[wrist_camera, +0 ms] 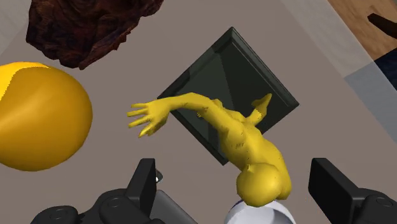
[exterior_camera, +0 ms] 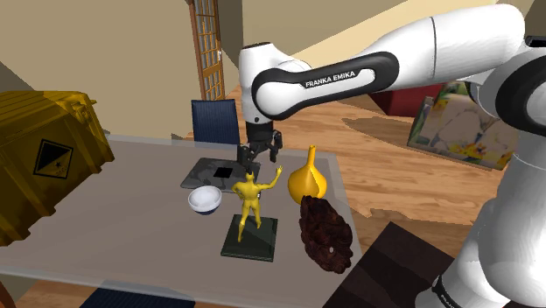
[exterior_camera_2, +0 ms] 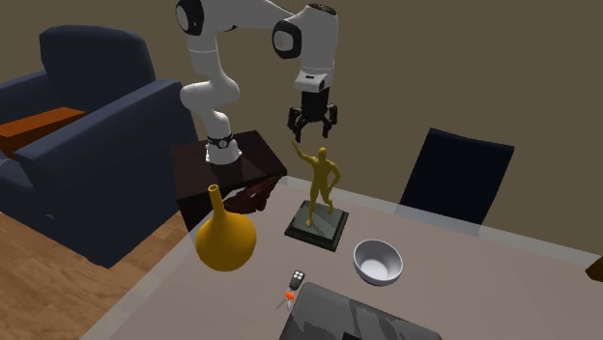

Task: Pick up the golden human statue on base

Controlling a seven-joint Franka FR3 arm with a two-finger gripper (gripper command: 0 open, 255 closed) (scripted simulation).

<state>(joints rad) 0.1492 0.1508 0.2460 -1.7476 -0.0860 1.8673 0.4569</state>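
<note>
You're at the approach step: the gripper (exterior_camera: pixel 262 156) hovers above the golden statue (exterior_camera: pixel 251 199), fingers wide open, holding nothing. The statue stands on its dark base (exterior_camera: pixel 249 241) mid-counter (exterior_camera: pixel 131 201), between the bowl (exterior_camera: pixel 204 199) and the vase (exterior_camera: pixel 307 179). Next I'd drop down and close round the torso.

Room is open straight above the golden statue (exterior_camera_2: pixel 323 184), where the gripper (exterior_camera_2: pixel 313 126) hangs with fingers spread wider than its head. Its raised arm juts toward the yellow vase (exterior_camera_2: pixel 224 237), crowding that side, with a dark brown lump (exterior_camera: pixel 325 234) near the base; the white bowl (exterior_camera_2: pixel 378 262) stands near the opposite side, bare table (exterior_camera: pixel 131 201) beyond
</note>
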